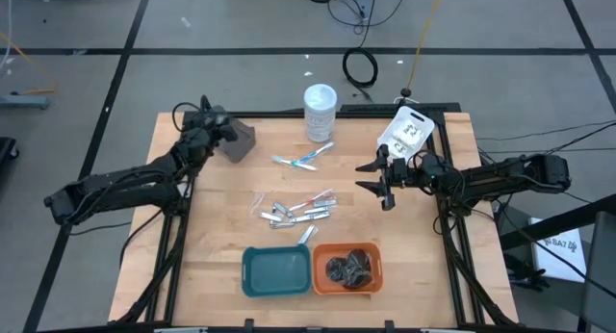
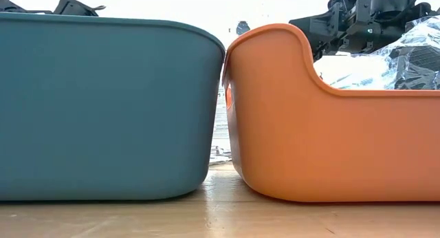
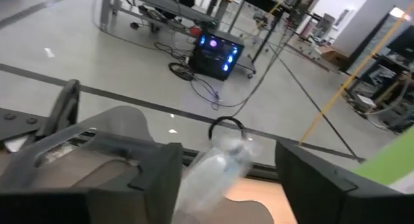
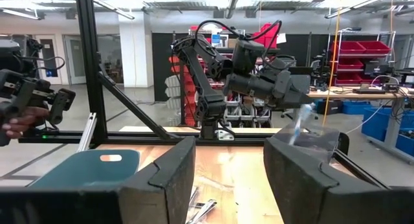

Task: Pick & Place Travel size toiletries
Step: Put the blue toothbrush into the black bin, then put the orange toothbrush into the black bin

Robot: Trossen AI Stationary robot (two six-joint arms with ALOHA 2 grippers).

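Observation:
Slim silver-white tubes lie in a heap (image 1: 298,210) mid-table. Two wrapped toothbrushes (image 1: 303,160) lie farther back, and one stick (image 1: 306,235) rests against the teal tray. Dark wrapped bundles (image 1: 351,268) (image 2: 412,52) sit in the orange tray. A white packet with black print (image 1: 409,131) lies at the far right corner, beside my right arm. My right gripper (image 1: 369,177) (image 4: 229,185) hovers open to the right of the heap, pointing left. My left gripper (image 1: 236,139) (image 3: 229,185) is open at the far left of the table, pointing toward the jar.
The tall white-lidded jar (image 1: 320,112) (image 3: 217,166) stands at the far edge, between the grippers. The teal tray (image 1: 277,270) (image 2: 103,107) and the orange tray (image 1: 377,251) (image 2: 330,142) sit side by side at the near edge. Bare wood lies on the left and right of the heap.

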